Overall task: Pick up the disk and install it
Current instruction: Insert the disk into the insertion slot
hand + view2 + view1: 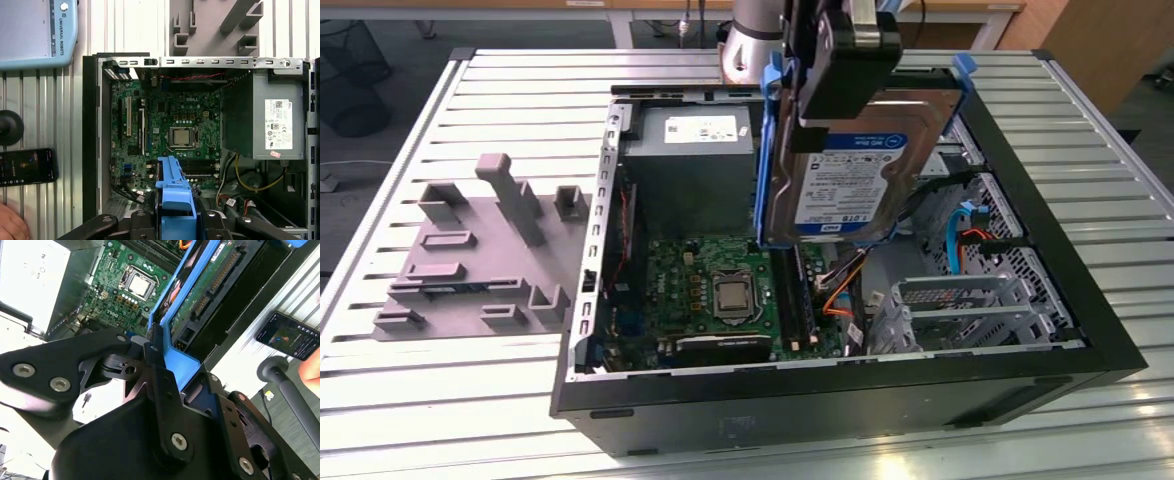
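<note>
Over open case [606,190], disk [854,170] in tool [841,95]

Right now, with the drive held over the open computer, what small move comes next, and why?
Probably shift the disk toward the exterior view's right, over the metal drive cage: the gripper holds it upright above the motherboard, not yet in any bay.

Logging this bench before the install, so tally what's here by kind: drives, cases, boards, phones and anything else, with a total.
Hard disk, held above the case: 1
Open computer case: 1
Motherboard: 1
Power supply: 1
Grey fixture plate: 1
Smartphone: 1
Total: 6
</note>
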You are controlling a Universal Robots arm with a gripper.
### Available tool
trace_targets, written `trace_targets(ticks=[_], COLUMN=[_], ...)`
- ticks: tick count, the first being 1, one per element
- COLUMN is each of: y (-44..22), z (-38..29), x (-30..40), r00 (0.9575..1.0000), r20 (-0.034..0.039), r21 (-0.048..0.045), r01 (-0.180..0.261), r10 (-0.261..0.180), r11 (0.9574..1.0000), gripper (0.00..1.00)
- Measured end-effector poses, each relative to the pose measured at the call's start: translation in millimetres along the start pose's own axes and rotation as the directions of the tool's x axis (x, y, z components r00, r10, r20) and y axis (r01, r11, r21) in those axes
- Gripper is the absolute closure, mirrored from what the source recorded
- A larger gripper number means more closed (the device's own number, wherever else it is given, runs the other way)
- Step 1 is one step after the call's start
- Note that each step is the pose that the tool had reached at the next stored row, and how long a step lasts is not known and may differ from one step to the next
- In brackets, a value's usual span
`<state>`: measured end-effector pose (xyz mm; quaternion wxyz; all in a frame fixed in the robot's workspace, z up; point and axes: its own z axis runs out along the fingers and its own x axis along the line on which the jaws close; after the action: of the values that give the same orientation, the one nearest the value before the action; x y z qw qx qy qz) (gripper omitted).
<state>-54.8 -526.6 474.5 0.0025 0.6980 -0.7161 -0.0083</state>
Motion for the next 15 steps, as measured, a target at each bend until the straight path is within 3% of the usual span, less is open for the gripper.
trace_targets(ticks=[13,15], y=[-0.6,-3.6], z=[0.5,0.6], x=[19.1,19.7], r00=[1.0000,1.0000], r20=[0.0000,0.0000], r21=[0.0000,0.0000], r01=[0.000,0.000], r10=[0.000,0.000], r11=[1.0000,1.0000], gripper=[0.64,0.64])
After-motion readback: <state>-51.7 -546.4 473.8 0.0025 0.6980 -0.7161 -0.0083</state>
